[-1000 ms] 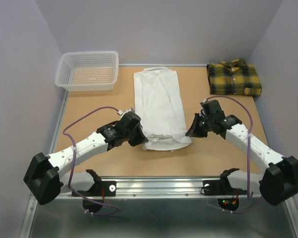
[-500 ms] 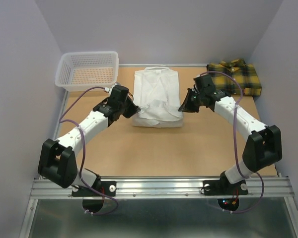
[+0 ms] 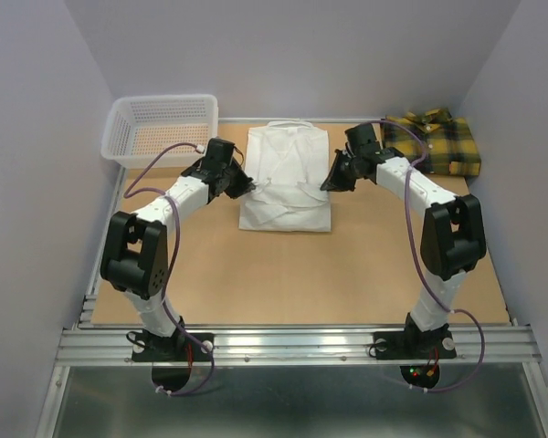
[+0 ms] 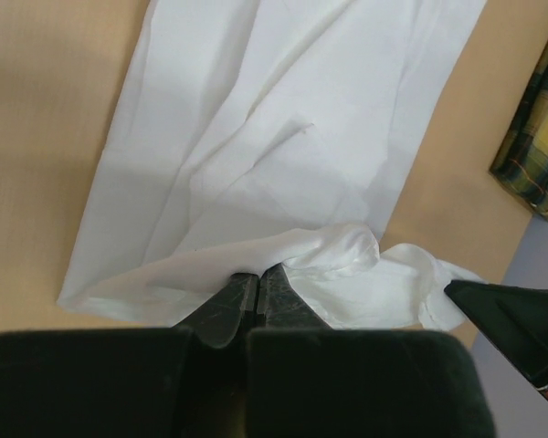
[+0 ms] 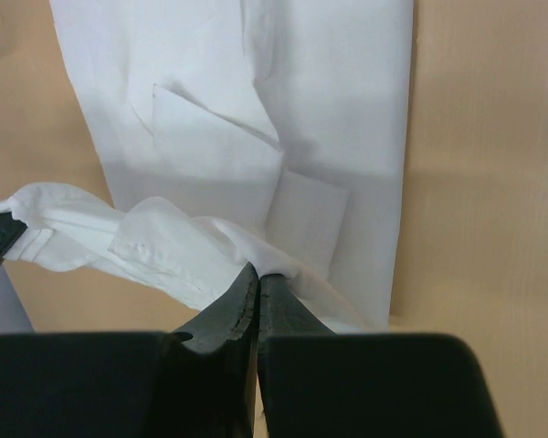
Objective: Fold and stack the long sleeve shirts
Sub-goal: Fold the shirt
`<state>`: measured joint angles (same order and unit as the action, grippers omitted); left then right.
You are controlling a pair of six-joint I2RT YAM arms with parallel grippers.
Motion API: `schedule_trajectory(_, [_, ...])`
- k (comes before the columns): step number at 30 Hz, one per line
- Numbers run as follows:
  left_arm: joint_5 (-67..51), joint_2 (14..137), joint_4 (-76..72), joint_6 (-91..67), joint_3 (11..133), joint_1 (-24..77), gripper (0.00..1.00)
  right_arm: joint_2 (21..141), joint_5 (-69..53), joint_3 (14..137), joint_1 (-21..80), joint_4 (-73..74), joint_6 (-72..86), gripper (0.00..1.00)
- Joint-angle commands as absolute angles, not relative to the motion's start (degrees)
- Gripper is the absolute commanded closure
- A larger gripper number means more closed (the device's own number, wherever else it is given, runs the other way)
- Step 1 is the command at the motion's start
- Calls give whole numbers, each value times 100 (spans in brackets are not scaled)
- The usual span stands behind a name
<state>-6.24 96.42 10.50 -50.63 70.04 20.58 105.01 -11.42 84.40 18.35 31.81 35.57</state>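
Top external view showed you both arms stretched toward the far half of the worktop [image 3: 292, 274], one on either side of the white shirt [image 3: 288, 169]. That shirt lay at the middle of the far edge with its collar end toward that edge. Its near part was doubled up over the rest, so a fold faced the near edge. Your left gripper [image 3: 249, 185] sat at the shirt's left side and your right gripper [image 3: 330, 182] at its right side, level with each other across the cloth.

In the left wrist view your left jaws were pressed together with no gap, pinching a bunched edge of white cloth. The right wrist view gave you the same on the other side: jaws closed tight on a crumpled edge of that shirt. Between the two grips the lifted cloth ran as a loose, wrinkled band above the flat part lying on the worktop.

The plaid shirt [image 3: 434, 144] lay folded in the far right corner, apart from the white one, with your right arm crossing just in front of it. The basket [image 3: 162, 130] stood in the far left corner, near your left arm but not touching it.
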Motion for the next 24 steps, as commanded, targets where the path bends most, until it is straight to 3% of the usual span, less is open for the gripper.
schedule_trajectory(1, [-554, 9896, 897, -4737, 7339, 1863, 100, 10801, -976, 8947, 1723, 2857, 3156, 98])
schedule_trajectory(5, [-606, 10273, 774, -4729, 7365, 1784, 99, 11099, -730, 8895, 1670, 2751, 3216, 98])
schedule_trajectory(11, [-765, 10801, 729, -4729, 7654, 1670, 85, 11425, -615, 8736, 1477, 2575, 3594, 87])
schedule_trajectory(14, [-800, 10784, 729, -4694, 7822, 1644, 69, 11452, -440, 8798, 1433, 2566, 3665, 83])
schedule_trajectory(15, [-791, 10741, 729, -4685, 7857, 1644, 60, 11426, -387, 8815, 1424, 2566, 3691, 80])
schedule_trajectory(16, [-800, 10636, 738, -4650, 7892, 1644, 57, 11382, -317, 8859, 1415, 2566, 3683, 73])
schedule_trajectory(20, [-826, 10224, 782, -4518, 7963, 1644, 21, 11076, -264, 8956, 1424, 2549, 3123, 57])
schedule_trajectory(22, [-817, 9994, 800, -4439, 7963, 1644, 15, 10899, -229, 8930, 1415, 2540, 2832, 50])
schedule_trajectory(24, [-695, 9608, 931, -4272, 7928, 1644, 14, 10557, -237, 8781, 1468, 2505, 2392, 50])
